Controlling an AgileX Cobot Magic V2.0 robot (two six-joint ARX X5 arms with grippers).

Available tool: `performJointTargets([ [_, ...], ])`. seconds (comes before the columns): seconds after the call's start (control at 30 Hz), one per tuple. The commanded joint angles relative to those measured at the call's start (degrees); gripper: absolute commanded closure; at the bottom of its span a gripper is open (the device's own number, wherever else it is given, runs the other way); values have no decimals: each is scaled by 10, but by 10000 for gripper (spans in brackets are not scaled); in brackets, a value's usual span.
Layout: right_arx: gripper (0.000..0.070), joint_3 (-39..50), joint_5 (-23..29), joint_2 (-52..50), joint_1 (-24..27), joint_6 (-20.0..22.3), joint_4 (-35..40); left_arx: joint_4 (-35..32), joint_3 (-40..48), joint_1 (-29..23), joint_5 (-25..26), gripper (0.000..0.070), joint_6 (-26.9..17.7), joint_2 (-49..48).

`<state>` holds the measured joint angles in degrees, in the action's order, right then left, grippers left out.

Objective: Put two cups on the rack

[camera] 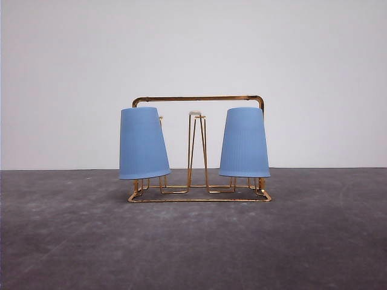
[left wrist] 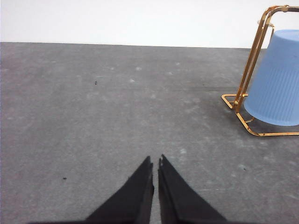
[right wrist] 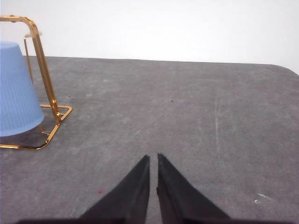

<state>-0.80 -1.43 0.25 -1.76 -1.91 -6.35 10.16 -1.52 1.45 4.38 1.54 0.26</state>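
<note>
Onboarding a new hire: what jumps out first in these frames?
Two blue cups, left cup and right cup, hang upside down at either end of the gold rack, mid-table against a white wall. The left gripper and right gripper sit shut over bare grey table, clear of the rack.

Plain setup, not much going on back there.
Dark grey surface [camera: 66, 241] with a mottled, scuffed look and a few pale specks, running back to a bare white wall [camera: 66, 72]. Light is soft and even, just faint shadows.
</note>
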Motion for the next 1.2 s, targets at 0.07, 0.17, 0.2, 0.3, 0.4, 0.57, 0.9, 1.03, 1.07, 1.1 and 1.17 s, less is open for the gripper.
performJointTargets([
  [0.07, 672, 1, 0, 0, 0, -5, 8, 3, 8, 0, -1, 700, 3, 0],
  [0.17, 672, 1, 0, 0, 0, -5, 8, 3, 8, 0, -1, 700, 3, 0],
  [0.2, 672, 1, 0, 0, 0, -5, 8, 3, 8, 0, -1, 700, 3, 0],
  [0.3, 672, 1, 0, 0, 0, -5, 8, 3, 8, 0, -1, 700, 3, 0],
  [0.4, 672, 1, 0, 0, 0, -5, 8, 3, 8, 0, -1, 700, 3, 0],
  [0.57, 672, 1, 0, 0, 0, -5, 8, 3, 8, 0, -1, 700, 3, 0],
  [0.9, 672, 1, 0, 0, 0, -5, 8, 3, 8, 0, -1, 700, 3, 0],
  [1.03, 672, 1, 0, 0, 0, -5, 8, 3, 8, 0, -1, 700, 3, 0],
  [1.07, 672, 1, 0, 0, 0, -5, 8, 3, 8, 0, -1, 700, 3, 0],
  [1.1, 672, 1, 0, 0, 0, -5, 8, 3, 8, 0, -1, 700, 3, 0],
  [1.17, 672, 1, 0, 0, 0, -5, 8, 3, 8, 0, -1, 700, 3, 0],
])
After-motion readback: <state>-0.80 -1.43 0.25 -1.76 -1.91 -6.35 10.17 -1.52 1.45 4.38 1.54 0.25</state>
